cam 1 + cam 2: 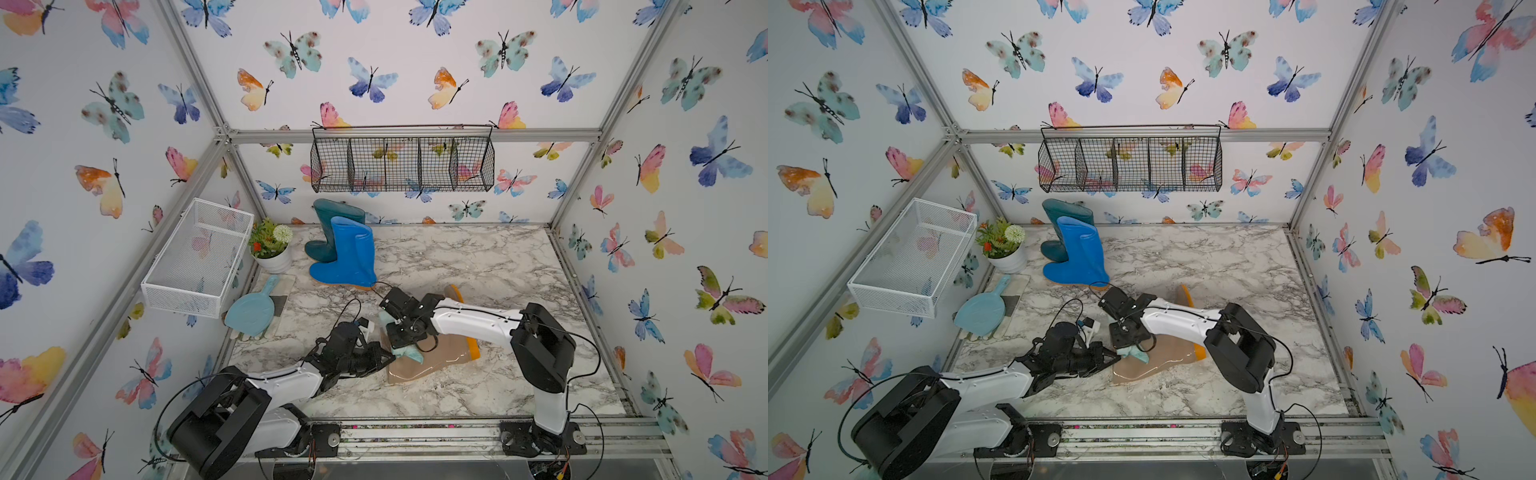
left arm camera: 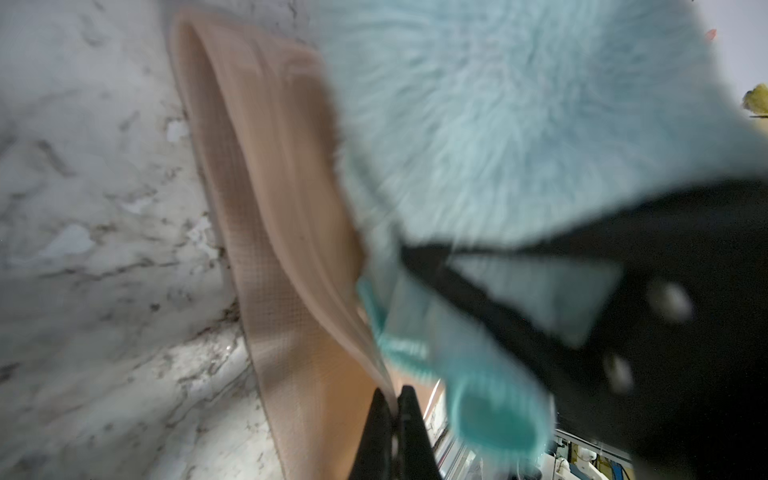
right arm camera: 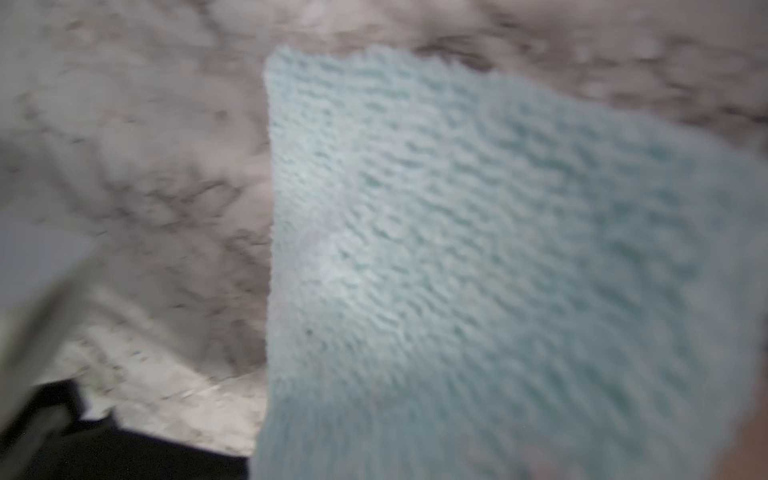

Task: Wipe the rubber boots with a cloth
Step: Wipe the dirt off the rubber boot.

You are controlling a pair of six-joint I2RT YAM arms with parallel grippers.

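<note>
Left hand [image 2: 395, 409] pinches beige boot [image 1: 442, 353] (lying flat); right hand [image 1: 406, 343] clasps cloth [image 1: 412, 354].

Beige boot [image 1: 440, 353]: my right arm and the cloth [image 1: 412, 354] cover its middle in both top views.
Cloth: mostly under the right gripper [image 1: 407, 338]; I see much of it in the wrist views.
Dark teal boot [image 1: 332, 220]: foot half behind the blue boot [image 1: 345, 257].
Right wrist view: blurred; fingers unseen.
Left gripper [image 2: 392, 415]: fingertips in view at the bottom, fairly sharp.
</note>
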